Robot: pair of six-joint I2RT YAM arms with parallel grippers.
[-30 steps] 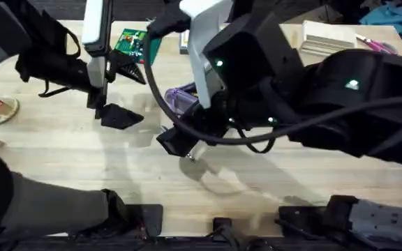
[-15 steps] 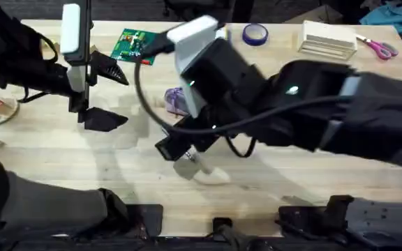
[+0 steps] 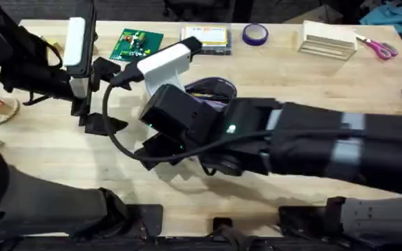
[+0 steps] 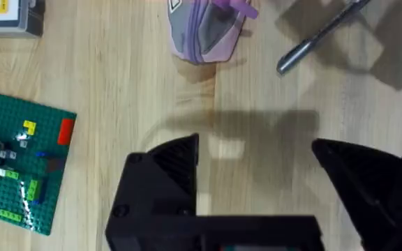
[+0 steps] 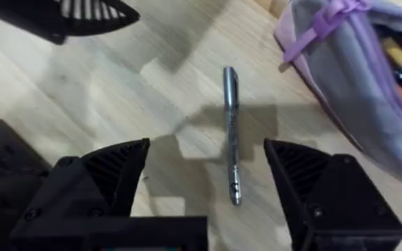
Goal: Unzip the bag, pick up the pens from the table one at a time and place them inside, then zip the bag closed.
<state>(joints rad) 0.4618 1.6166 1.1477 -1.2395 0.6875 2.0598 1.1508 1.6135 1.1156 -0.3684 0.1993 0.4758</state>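
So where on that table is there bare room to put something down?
Bare wood lies right of the bag, below the stacked wooden blocks, and along the middle of the front edge of the table. It is crowded around the bag, where the silver pen lies between the right gripper's fingers.

The right arm [image 3: 271, 143] hides most of the bag [image 3: 211, 90] overhead; the silver pen [image 4: 319, 36] is hidden too.

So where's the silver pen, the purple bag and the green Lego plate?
silver pen [image 5: 232, 132]: right wrist view, middle of barrel.
purple bag [image 4: 204, 31]: left wrist view, grey end panel.
green Lego plate [image 4: 19, 167]: left wrist view, studded top.
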